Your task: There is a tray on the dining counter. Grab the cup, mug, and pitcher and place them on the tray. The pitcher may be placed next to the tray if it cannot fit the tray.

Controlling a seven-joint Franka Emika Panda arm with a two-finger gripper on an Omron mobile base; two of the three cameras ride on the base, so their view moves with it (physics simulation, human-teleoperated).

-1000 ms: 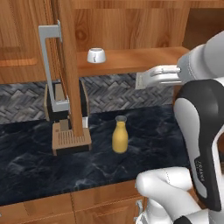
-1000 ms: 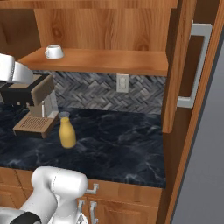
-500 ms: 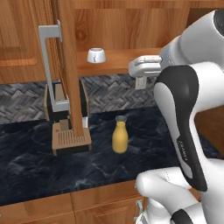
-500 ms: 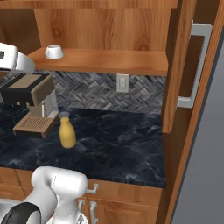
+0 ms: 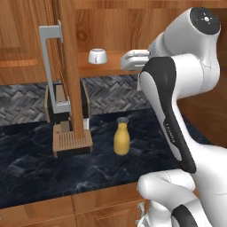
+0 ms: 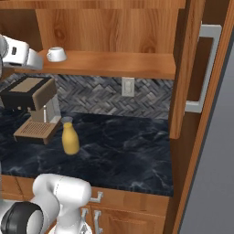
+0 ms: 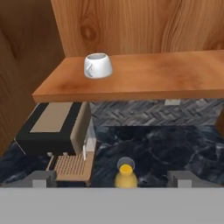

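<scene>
The mug (image 5: 98, 56) stands upright on the wooden shelf (image 6: 119, 64) above the bench (image 6: 123, 155), its handle turned toward the hand camera. The hand (image 5: 133, 60) is raised to shelf height and sits off to the mug's right in the left base view, apart from it and touching nothing. From the hand camera the mug (image 7: 98, 65) appears ahead and up on the shelf, left of centre, while the two grey fingertips (image 7: 38, 178) sit far apart at the bottom edge — the hand is spread fully wide and holds nothing. Below, the pitcher (image 5: 121, 137) stands upright on the black marble bench in front of the herringbone tiles, just to the right of the coffee machine (image 5: 66, 119) and well beneath the hand. In the right base view the mug (image 6: 56, 54) rests near the left end of the shelf, with the pitcher (image 6: 69, 138) beside the machine's drip tray.
</scene>
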